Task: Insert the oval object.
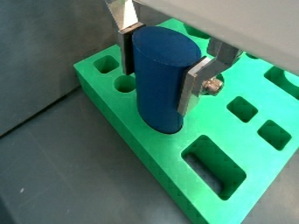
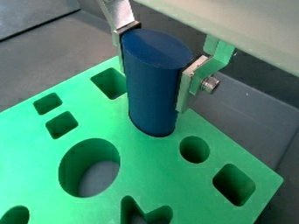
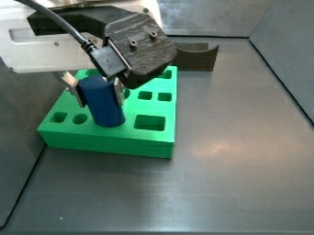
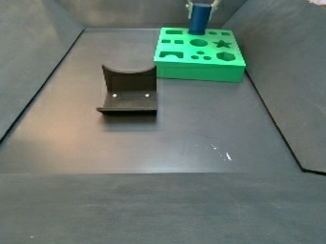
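1. Nearest the wrist cameras is the blue peg (image 1: 160, 79), the oval object of the task: a tall, smooth, matte dark blue column with a flat oval top. It stands upright over the green block (image 1: 140, 144), and its lower end seems to sit in or at the mouth of a hole.
2. The end effector (image 1: 162, 63) is above the block and closed on the blue peg, one silver finger (image 2: 194, 80) flat against each side near the top. How deep the peg has gone cannot be told from either wrist view.
3. The green block is bright, smooth, plastic-looking, and cut with round, square, rectangular and star-like holes; a large round hole (image 2: 90, 165) lies just beside the peg.
4. Risk, as I judge it: if the oval is turned slightly off the hole's outline, pushing down would jam it on the rim or tilt it in the grip.
5. A hard push on a jammed peg could also slide the block across the smooth grey metal surface (image 4: 152, 157), since nothing visible pins it.
6. Letting go before the peg is seated could leave it leaning or let it topple.
7. A black curved block (image 4: 128, 91) sits well apart from the green block, out of the way.
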You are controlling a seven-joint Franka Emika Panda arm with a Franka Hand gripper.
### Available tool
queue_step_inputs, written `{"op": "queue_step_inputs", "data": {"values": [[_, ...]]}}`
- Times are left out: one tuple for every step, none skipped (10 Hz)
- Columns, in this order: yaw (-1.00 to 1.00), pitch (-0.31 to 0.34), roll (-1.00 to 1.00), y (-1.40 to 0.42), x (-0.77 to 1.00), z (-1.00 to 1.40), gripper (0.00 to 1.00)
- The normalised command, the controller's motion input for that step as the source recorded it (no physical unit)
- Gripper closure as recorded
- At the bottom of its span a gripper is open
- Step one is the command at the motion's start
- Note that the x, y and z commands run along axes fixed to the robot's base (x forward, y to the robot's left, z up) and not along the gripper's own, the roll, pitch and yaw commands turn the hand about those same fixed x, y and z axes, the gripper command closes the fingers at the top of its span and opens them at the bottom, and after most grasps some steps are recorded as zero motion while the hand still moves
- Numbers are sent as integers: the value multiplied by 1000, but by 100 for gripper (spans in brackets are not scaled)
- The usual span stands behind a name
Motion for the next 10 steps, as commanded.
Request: {"op": "queue_step_inputs", "data": {"values": [[-160, 0, 221, -386, 469, -911, 100], [-80, 0, 216, -343, 374, -923, 100], [-3, 0, 0, -146, 194, -423, 100], [0, 1, 7, 0, 17, 0, 100], [0, 0, 0, 0, 0, -31, 100], [0, 0, 123, -120, 0, -406, 100], [0, 0, 240, -223, 29, -586, 100], [0, 17, 257, -237, 151, -537, 100], [0, 37, 307, -280, 223, -626, 100], [0, 17, 376, -289, 226, -580, 100]]}}
